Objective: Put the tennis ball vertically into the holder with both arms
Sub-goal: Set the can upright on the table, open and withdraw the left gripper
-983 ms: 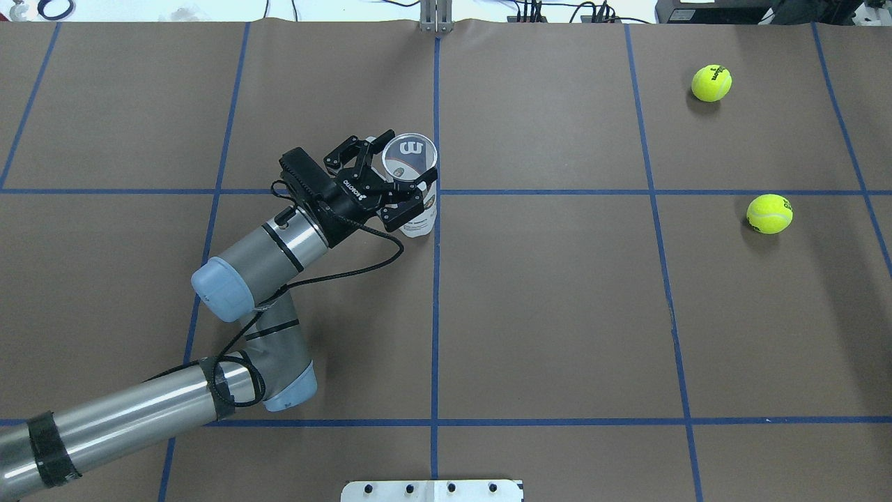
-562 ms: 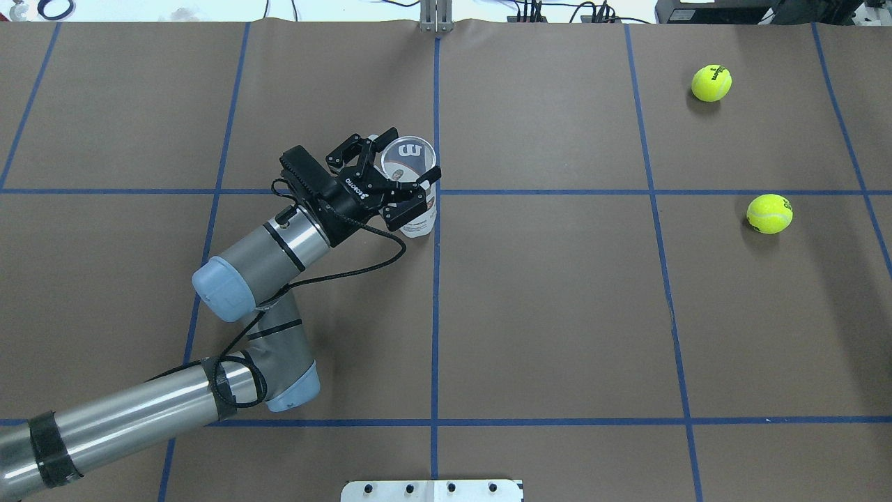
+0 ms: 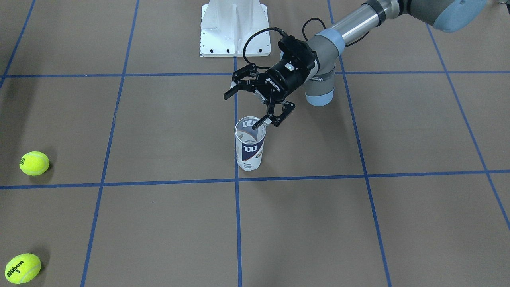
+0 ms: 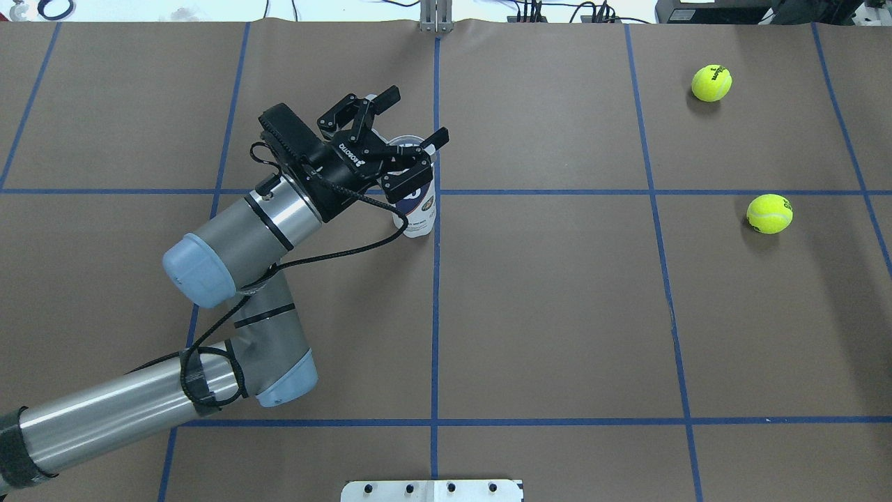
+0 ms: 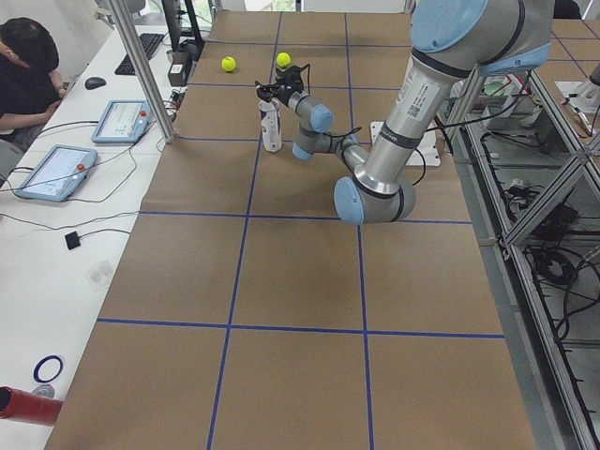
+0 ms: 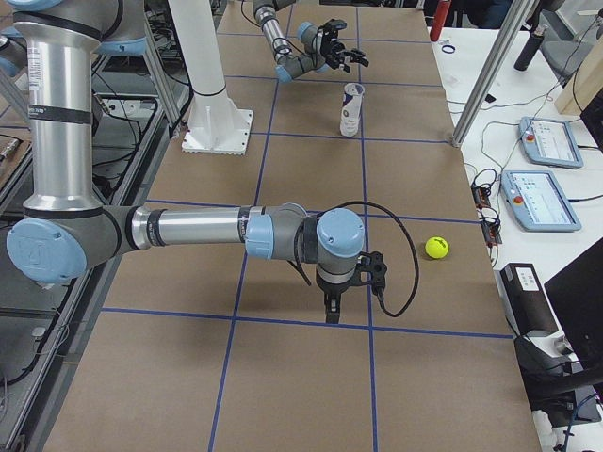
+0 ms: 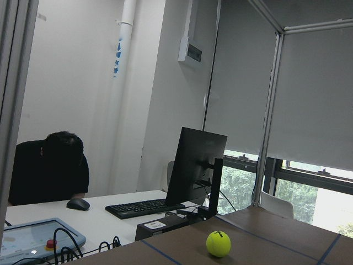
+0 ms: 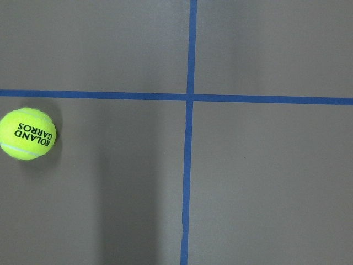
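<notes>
The holder [image 3: 250,149] [image 4: 418,209] is a clear can with a navy-and-white label. It stands upright and open-topped on the brown table, on a blue line crossing. My left gripper [image 3: 240,112] [image 4: 417,115] hovers open just above and behind its rim, holding nothing. Two yellow tennis balls [image 4: 711,83] [image 4: 769,213] lie far off on the right side of the table. One ball [image 8: 27,133] shows at the left of the right wrist view. My right gripper [image 6: 330,309] points down at the table near a ball [image 6: 435,247]; it is open.
The white metal base [image 3: 235,24] [image 4: 432,490] stands at the table's robot side. A person [image 5: 23,75] sits at a side desk with tablets [image 5: 54,171] and a keyboard. Blue tape lines grid the brown table.
The left gripper, whose fingers flanked the holder's rim, has lifted up and away from it. The holder stays standing in place. The balls have not moved.
</notes>
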Motion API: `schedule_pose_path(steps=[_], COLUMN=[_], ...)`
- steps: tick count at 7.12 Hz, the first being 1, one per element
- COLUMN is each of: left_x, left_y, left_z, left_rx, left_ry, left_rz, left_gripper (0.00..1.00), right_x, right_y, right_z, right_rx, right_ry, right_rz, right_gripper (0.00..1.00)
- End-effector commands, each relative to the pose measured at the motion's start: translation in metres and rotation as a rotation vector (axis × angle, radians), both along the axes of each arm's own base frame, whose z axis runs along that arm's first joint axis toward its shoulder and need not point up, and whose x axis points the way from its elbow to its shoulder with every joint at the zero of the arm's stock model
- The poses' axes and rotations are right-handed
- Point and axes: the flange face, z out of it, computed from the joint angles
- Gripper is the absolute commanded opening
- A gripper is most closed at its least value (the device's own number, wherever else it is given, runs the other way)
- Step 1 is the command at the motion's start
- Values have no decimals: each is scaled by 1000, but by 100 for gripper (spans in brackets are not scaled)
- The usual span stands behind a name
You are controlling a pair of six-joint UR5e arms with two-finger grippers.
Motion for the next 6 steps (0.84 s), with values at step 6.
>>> schedule_pose_path(steps=[6], left_x=[-79], left_y=[52], left_z=[173], left_rx=[-254], left_ry=[-286], left_rz=[236], left_gripper=[98], right_x=[-55], right_y=[-17], right_z=[-20], right_rx=[-59], right_ry=[-115], right_rz=[0], right_gripper=[99])
